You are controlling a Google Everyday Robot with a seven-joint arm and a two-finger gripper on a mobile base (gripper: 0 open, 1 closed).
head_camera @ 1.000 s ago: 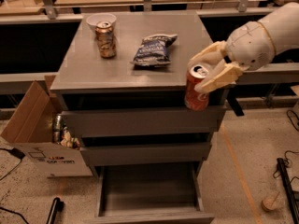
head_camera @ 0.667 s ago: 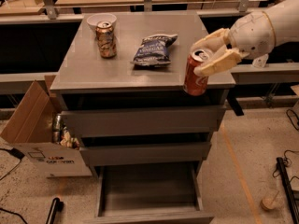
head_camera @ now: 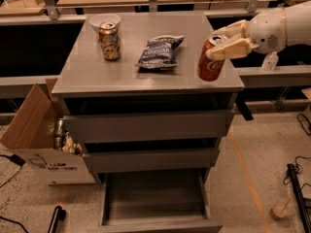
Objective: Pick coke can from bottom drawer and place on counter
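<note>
The red coke can (head_camera: 211, 62) with a silver top is tilted and held over the right edge of the grey counter (head_camera: 97, 69). My cream-coloured gripper (head_camera: 228, 41) comes in from the right and is shut on the can's upper part. The bottom drawer (head_camera: 155, 198) is pulled open below, a deep grey tray with nothing showing inside. The two shallower drawers above it are closed.
A gold-brown can (head_camera: 110, 41) stands at the counter's back left with a white bowl (head_camera: 104, 20) behind it. A dark blue chip bag (head_camera: 158, 52) lies mid-counter. An open cardboard box (head_camera: 41, 140) sits on the floor to the left.
The gripper has lifted the coke can from beside the cabinet's upper right front up to counter level.
</note>
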